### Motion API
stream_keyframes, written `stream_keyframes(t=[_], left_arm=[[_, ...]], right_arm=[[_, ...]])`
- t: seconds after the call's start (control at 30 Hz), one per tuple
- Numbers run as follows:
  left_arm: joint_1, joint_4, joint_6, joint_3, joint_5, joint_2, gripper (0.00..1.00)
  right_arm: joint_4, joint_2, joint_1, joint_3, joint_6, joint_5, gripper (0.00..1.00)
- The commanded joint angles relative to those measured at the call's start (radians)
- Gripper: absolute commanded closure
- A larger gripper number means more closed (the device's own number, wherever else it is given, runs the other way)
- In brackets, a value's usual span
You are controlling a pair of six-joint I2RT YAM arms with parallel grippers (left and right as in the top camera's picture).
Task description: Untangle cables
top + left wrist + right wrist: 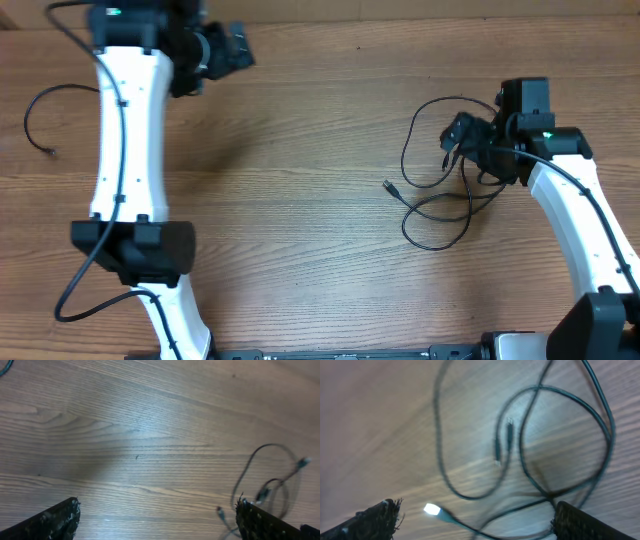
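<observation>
Surface: we find a table (300, 200) of pale brown wood with fine straight grain running side to side and a faint sheen.
Cables: we see the cables (445, 195) on the right side of the table as thin, round, matte black cords lying in loose, crossing loops, directly beneath the right arm's end.
Plugs: in the right wrist view we note two small, slim plugs (505, 440) side by side inside the loops, and one bright silver tip (431, 509) near the lower edge.
Lone cord: we see one more thin black cord (40, 115), in an open curve, at the far left edge, well apart from the tangle.
Left gripper: the left gripper (157, 505) has its jaws spread wide with nothing between them; it hangs over bare wood, and its pads (55, 520) are black and rough-edged.
Right gripper: the right gripper (475, 507) is likewise spread wide above the loops and grips nothing; the view is blurred.
</observation>
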Motion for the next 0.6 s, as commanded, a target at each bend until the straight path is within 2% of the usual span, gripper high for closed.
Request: stream_keyframes(t=[0.0, 0.13, 0.27, 0.37, 0.57], left_arm=[[-0.065, -0.005, 0.032, -0.002, -0.178, 0.006, 0.0], [-0.1, -0.003, 0.031, -0.002, -0.198, 0.006, 0.0], [-0.101, -0.013, 0.031, -0.002, -0.197, 0.006, 0.0], [-0.1, -0.03, 0.031, -0.002, -0.195, 0.006, 0.0], [-0.1, -0.041, 0.031, -0.002, -0.195, 0.006, 0.0]], right_arm=[[0.025, 0.037, 0.001, -0.075, -0.163, 0.04, 0.03], [0.168, 0.048, 0.001, -0.175, -0.236, 0.074, 0.03], [0.353, 0.049, -0.002, -0.287, -0.238, 0.16, 0.02], [0.453, 0.049, -0.002, -0.359, -0.238, 0.151, 0.03], [0.464, 0.049, -0.002, -0.399, -0.238, 0.01, 0.06]])
